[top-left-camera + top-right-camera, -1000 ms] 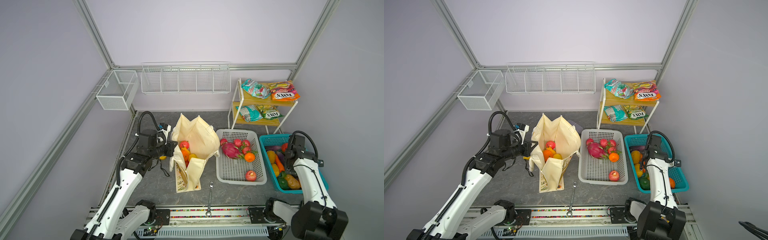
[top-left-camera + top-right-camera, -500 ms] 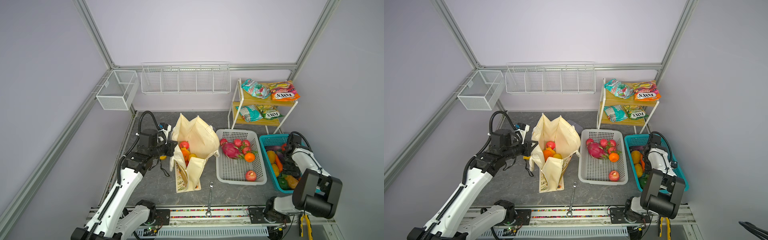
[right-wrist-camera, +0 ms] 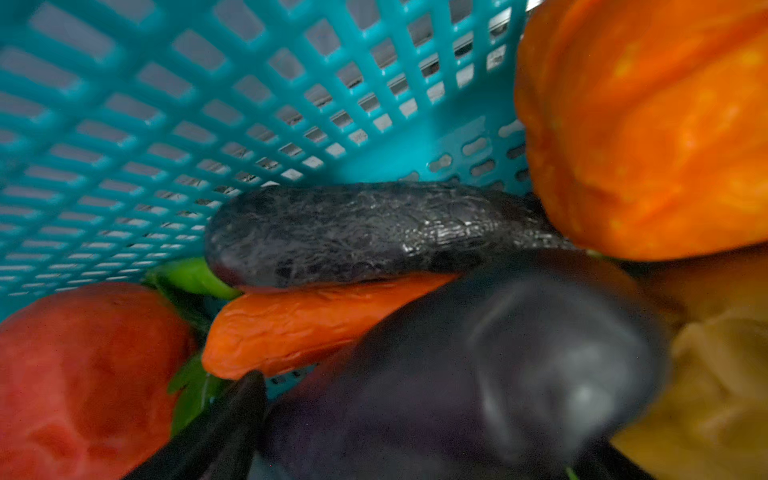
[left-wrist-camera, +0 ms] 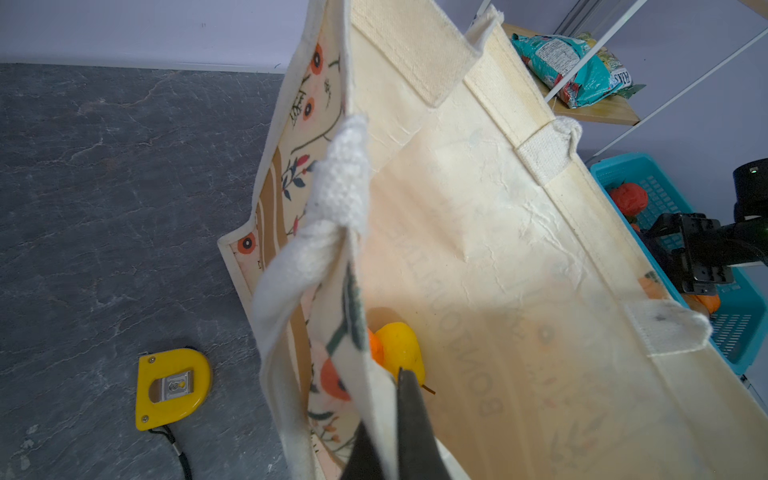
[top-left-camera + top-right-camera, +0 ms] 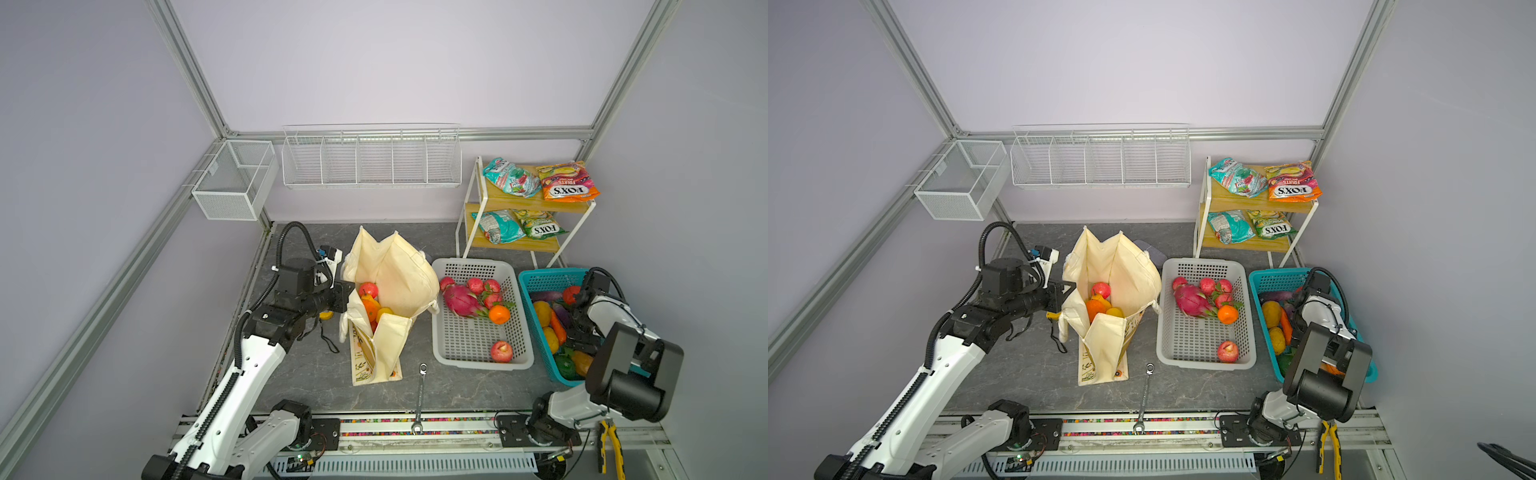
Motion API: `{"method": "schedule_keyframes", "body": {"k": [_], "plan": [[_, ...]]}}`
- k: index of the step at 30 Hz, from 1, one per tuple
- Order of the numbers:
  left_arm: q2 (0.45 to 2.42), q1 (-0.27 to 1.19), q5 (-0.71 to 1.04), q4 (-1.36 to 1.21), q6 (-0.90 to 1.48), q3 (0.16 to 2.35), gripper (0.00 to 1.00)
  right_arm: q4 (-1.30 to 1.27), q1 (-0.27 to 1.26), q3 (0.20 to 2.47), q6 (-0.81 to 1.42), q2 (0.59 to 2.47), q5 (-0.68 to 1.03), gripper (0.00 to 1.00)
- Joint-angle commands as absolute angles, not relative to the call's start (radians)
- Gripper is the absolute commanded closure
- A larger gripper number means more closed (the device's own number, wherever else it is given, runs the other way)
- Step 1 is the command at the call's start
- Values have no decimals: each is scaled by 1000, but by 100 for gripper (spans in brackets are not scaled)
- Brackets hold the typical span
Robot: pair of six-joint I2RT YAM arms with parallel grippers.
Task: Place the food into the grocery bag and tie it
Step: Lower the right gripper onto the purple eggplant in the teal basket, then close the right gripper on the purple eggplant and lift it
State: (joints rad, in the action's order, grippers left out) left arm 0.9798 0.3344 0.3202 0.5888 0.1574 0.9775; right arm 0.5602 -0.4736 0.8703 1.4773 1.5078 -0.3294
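Bag [image 5: 399, 274] upright mid-frame, fruit [image 5: 368, 289] inside, left jaws clamped on its left rim, right jaws down in teal basket [image 5: 540, 280] at right, beside eggplant [image 3: 457, 374], grip impossible to tell

I'm looking into a lab test cell: plain lilac panel walls [image 5: 374, 62] in a silver aluminium-profile frame [image 5: 189, 68], white-and-black robot arms [image 5: 249, 365] bolted to a metal base rail [image 5: 374, 432] along the dark grey stone-look counter [image 5: 316, 374].
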Motion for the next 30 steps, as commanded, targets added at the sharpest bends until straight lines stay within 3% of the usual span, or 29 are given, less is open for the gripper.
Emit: {"method": "schedule_keyframes", "body": {"k": [1,8,14,23,30], "plan": [[981,341,319,588,135,977,100,537,-485,831,1486,1522,-290,22],[980,341,325,587,137,977,100,555,-489,819,1469,1419,-319,47],[976,341,328,587,138,977,100,611,-487,821,1438,1262,-345,58],[968,341,336,584,141,977,100,698,-440,850,1399,1045,-334,62],[965,340,346,581,144,977,100,765,-304,936,1340,914,-383,63]]}}
